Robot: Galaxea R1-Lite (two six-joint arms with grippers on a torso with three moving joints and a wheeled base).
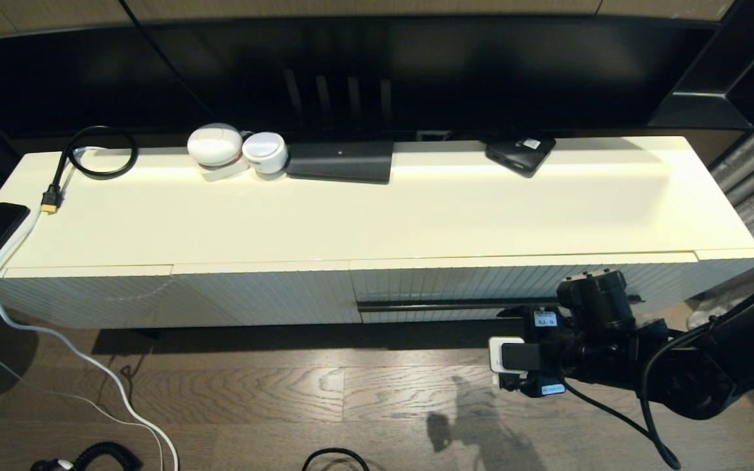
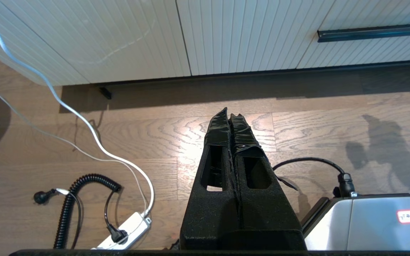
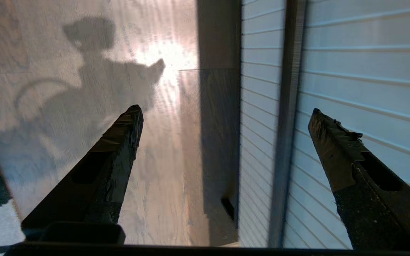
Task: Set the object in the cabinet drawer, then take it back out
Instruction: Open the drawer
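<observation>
A: Right wrist view: the right gripper (image 3: 222, 135) is seen with its two black fingers (image 3: 114, 149) spread wide and nothing between them but the thin black bar handle (image 3: 286, 117), which is not yet touched.

B: And in the head view?

A: The right gripper (image 1: 514, 356) is held low at the right, just in front of the cabinet drawer (image 1: 521, 288), which is shut flush in the right half of the cream cabinet (image 1: 377, 216). The left gripper (image 2: 230, 122) is parked over the wooden floor (image 2: 155, 142), fingers pressed together and empty.

B: How is the drawer judged to handle?

A: It is judged stiff, fairly light, sliding straight toward the near side. The bar is slim and probably smooth, so it should be clamped near its middle. The object to be stored cannot be identified.
</observation>
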